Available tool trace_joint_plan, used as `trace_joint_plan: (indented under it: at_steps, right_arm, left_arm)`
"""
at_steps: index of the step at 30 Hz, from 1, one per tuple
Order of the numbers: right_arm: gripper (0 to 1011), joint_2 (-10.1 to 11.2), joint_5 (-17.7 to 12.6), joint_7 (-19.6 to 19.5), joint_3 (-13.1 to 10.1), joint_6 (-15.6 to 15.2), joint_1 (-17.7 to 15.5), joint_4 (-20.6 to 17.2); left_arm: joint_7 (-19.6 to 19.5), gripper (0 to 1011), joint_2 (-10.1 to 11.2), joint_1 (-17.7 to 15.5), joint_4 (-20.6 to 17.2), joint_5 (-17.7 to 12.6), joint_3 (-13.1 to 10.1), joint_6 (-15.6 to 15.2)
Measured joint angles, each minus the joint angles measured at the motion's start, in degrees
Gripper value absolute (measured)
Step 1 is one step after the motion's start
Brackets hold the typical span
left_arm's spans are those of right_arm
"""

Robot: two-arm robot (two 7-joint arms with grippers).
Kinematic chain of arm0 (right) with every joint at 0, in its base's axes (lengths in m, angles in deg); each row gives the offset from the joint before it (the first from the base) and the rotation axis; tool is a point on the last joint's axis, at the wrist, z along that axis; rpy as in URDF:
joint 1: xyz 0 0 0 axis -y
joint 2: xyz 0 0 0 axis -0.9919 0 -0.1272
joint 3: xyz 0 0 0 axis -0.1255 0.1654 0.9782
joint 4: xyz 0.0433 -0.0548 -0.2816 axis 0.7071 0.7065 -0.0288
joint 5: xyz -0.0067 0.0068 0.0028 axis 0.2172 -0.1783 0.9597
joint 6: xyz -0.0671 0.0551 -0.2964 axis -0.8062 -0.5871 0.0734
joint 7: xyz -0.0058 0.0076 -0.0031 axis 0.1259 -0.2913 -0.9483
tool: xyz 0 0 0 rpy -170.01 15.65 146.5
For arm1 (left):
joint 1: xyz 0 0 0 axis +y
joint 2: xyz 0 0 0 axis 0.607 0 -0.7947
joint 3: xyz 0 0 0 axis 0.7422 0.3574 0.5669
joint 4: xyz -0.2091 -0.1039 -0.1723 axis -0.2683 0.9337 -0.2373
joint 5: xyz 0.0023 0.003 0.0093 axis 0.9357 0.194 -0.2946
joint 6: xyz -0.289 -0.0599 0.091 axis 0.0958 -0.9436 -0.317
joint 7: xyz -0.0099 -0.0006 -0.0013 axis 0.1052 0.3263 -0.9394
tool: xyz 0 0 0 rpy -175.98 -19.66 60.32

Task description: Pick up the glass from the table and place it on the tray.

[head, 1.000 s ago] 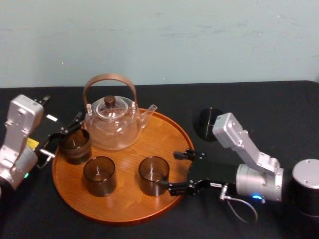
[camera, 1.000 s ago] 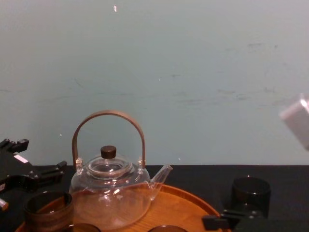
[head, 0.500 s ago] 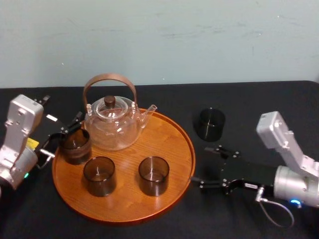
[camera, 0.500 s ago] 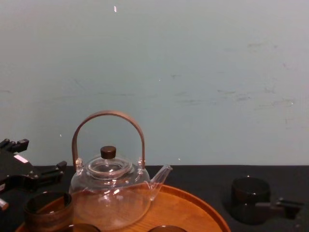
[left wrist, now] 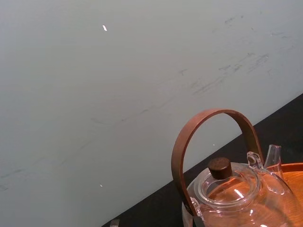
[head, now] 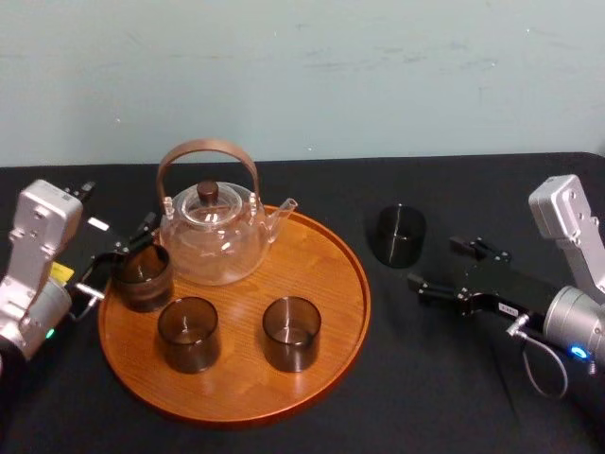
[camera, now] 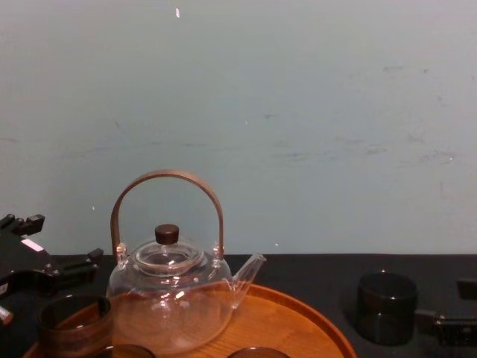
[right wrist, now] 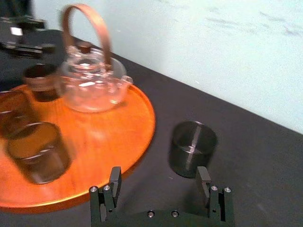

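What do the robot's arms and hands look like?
Both arms are silver-grey metal. The right gripper is black with two thin fingers, a blue light and a looping grey cable behind it. The left gripper is black too, with a white label, a yellow sticker and a green light.

Soft, even light, small white glints on the glass teapot, mild sheen on the tray.

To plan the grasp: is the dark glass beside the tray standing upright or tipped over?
Upright. The glass stands on its base on the black table, open rim upward, apart from the tray.
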Motion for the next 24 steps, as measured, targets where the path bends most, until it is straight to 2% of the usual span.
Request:
trace_joint_plan:
  at_steps: [8,24]
  right_arm:
    - [1003,-3.2,1.7,-3.0,-0.6,-4.3,2.7,3.6]
    - [1002,-8.1,5.0,-2.7,0.5,-6.5,8.4,10.7]
  left_arm:
    - [0.0,1001,0.0,0.0,0.0,0.0,0.0,0.0]
    - [0.0,1001,0.0,0.0,0.0,0.0,0.0,0.0]
